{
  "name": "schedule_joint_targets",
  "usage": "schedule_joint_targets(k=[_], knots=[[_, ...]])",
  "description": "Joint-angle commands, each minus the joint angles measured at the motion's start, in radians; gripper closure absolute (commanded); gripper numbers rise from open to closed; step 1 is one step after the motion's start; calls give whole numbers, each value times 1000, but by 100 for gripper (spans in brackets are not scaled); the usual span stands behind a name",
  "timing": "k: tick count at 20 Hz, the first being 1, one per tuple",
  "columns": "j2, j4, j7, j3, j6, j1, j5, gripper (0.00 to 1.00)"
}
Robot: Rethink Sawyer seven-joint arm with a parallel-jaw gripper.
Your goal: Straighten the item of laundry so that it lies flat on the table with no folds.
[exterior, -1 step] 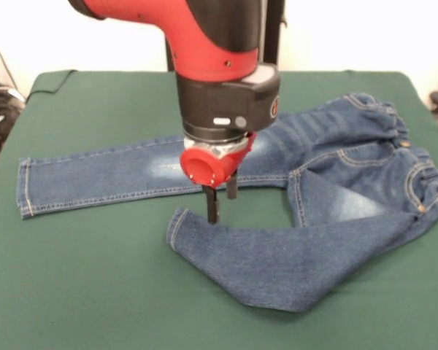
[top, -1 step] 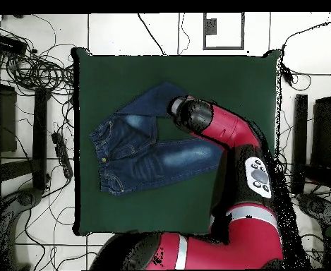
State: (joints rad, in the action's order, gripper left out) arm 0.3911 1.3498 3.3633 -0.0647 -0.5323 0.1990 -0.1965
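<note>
The item of laundry (exterior, -1 step: 336,182) is a small pair of blue jeans lying on the green table (exterior, -1 step: 87,292). Its waistband sits at the right. One leg stretches flat to the left, ending in a cuff (exterior, -1 step: 25,189). The other leg is folded over towards the front, its cuff (exterior, -1 step: 179,230) near the middle. My gripper (exterior, -1 step: 223,208) hangs above the folded leg, by that cuff, open with nothing between its fingers. In the overhead view the jeans (top, -1 step: 136,152) lie left of centre on the table (top, -1 step: 238,85), and the arm's wrist (top, -1 step: 189,113) hides the gripper.
Bare green cloth lies in front of the jeans and to the left. Cables (top, -1 step: 34,70) and dark equipment (top, -1 step: 2,116) sit on the floor round the table. The red arm (top, -1 step: 245,155) crosses the table's right half in the overhead view.
</note>
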Motion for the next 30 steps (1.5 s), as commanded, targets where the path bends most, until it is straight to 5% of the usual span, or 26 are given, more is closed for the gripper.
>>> schedule_joint_targets(k=[1, 11, 30], knots=[[-21, 91, 100, 31, -74, -51, -54, 0], [-111, -15, 159, -2, -20, -94, -79, 0], [-208, -212, 252, -92, -127, -201, -222, 0]])
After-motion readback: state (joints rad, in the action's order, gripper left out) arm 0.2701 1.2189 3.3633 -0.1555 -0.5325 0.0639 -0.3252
